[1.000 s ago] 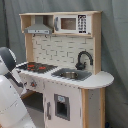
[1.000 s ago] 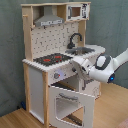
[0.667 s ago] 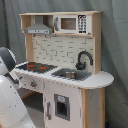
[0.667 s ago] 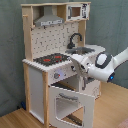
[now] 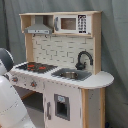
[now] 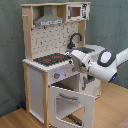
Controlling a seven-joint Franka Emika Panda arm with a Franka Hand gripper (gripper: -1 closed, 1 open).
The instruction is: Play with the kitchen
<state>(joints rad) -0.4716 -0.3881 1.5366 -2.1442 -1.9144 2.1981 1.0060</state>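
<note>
Kitchen (image 5: 65,75) fills most of the first exterior view: a tall white and light-wood toy unit standing against a grey curtain. Grey hood (image 5: 38,29) hangs under the top shelf toward the first exterior view's left, with a toy microwave (image 5: 71,23) beside it on the right. White brick-patterned back (image 5: 59,50) spans behind the worktop. Stove (image 5: 36,66) with 2 red rings sits at the worktop's left end; steel sink (image 5: 70,75) lies just right of it, and the black faucet (image 5: 83,59) arches over the sink's back edge. Rounded worktop end (image 5: 102,80) sticks out on the right. Part of the white arm (image 5: 11,102) shows at the bottom left corner, in front of the unit; its gripper is out of frame.

Second exterior view: same kitchen seen from the other side, on a wooden floor (image 6: 20,120). Windowed oven door (image 6: 72,102) hangs open, tilted outward below the stove front. White arm reaches in from the second exterior view's right, and its gripper (image 6: 76,59) sits at the worktop's front edge, between stove and sink. The jaws are released.
</note>
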